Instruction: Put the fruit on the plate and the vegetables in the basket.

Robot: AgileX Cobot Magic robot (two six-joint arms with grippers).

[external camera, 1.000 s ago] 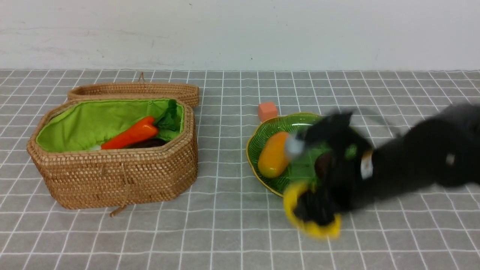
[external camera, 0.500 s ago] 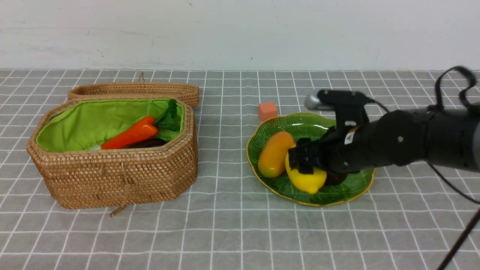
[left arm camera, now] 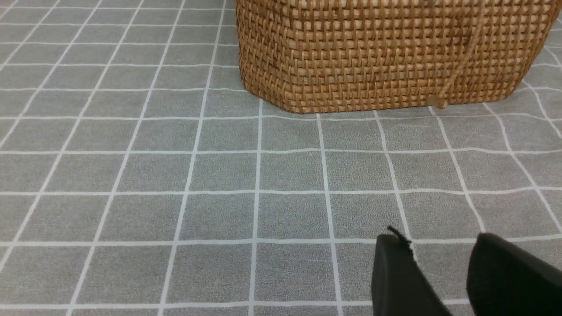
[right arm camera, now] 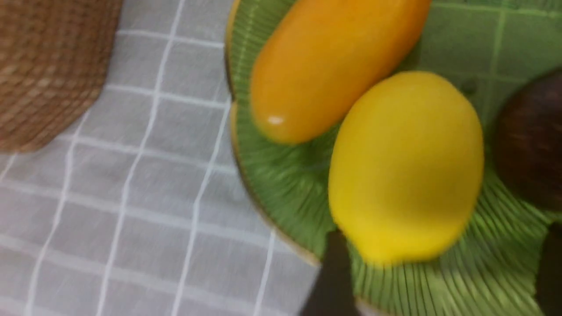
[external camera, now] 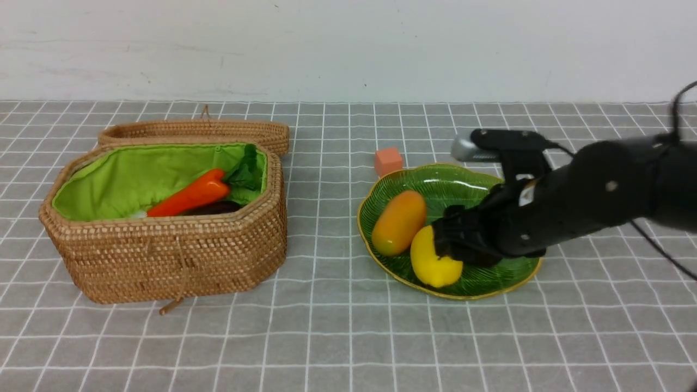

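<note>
The green plate (external camera: 435, 182) holds the orange-yellow mango (external camera: 399, 222) and the yellow lemon (external camera: 430, 261) side by side. My right gripper (external camera: 449, 239) hovers low over the plate, open; its jaws stand wide on either side of the lemon's (right arm camera: 406, 166) near end. The dark maroon ball (right arm camera: 531, 140) lies beside the lemon, hidden by the arm in the front view. The wicker basket (external camera: 163, 256) at the left holds the orange carrot (external camera: 190, 198) and the dark eggplant (external camera: 215, 208). My left gripper (left arm camera: 434, 239) is open over bare cloth, in front of the basket (left arm camera: 386, 57).
The basket's woven lid (external camera: 196, 130) leans behind the basket. A small orange cube (external camera: 388, 160) sits just behind the plate's far left rim. Grey checked cloth covers the table, and a white wall closes the back.
The right arm swung the lemon from in front of the plate onto it, beside the mango. The lemon now rests there and the gripper has drawn back slightly to the right.
</note>
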